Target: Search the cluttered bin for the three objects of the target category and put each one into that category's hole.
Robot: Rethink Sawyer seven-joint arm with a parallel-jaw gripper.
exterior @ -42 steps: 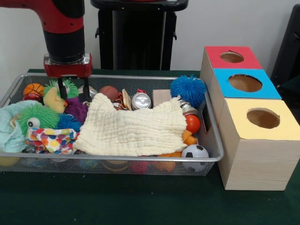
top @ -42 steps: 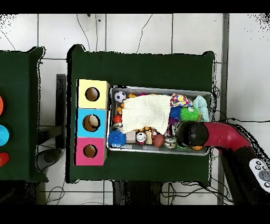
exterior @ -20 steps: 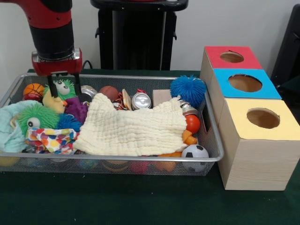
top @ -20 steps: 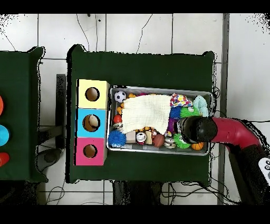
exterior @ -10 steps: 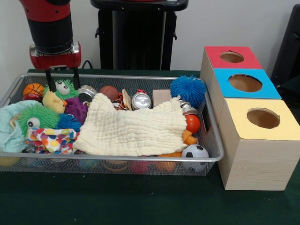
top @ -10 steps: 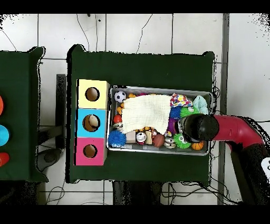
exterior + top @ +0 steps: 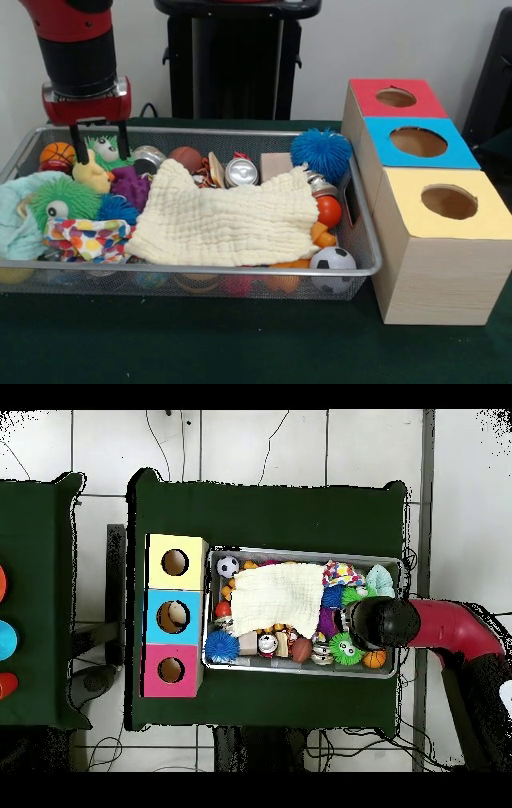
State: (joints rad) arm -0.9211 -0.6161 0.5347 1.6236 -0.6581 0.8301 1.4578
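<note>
My gripper [image 7: 98, 150] hangs open and empty over the far left end of the wire bin [image 7: 200, 273]. Behind its fingers sits a green fuzzy toy [image 7: 104, 146] with an eye; a yellow duck [image 7: 90, 173] lies just below them. Round it lie an orange basketball [image 7: 58, 151], a purple fuzzy toy [image 7: 130, 186] and a second green fuzzy toy [image 7: 60, 202]. A cream cloth [image 7: 232, 220] hides the bin's middle. In the overhead view the arm's wrist [image 7: 382, 622] covers the gripper.
Red [image 7: 396, 98], blue [image 7: 418, 142] and yellow [image 7: 448, 202] boxes with holes stand right of the bin. A blue spiky ball [image 7: 322, 154], a can [image 7: 240, 172], a brown football [image 7: 186, 156], a red ball [image 7: 328, 210] and a soccer ball [image 7: 333, 260] lie in the bin.
The gripper has risen out of the toys and shifted left in the front view, holding nothing. The green toy with the eye now shows behind it.
</note>
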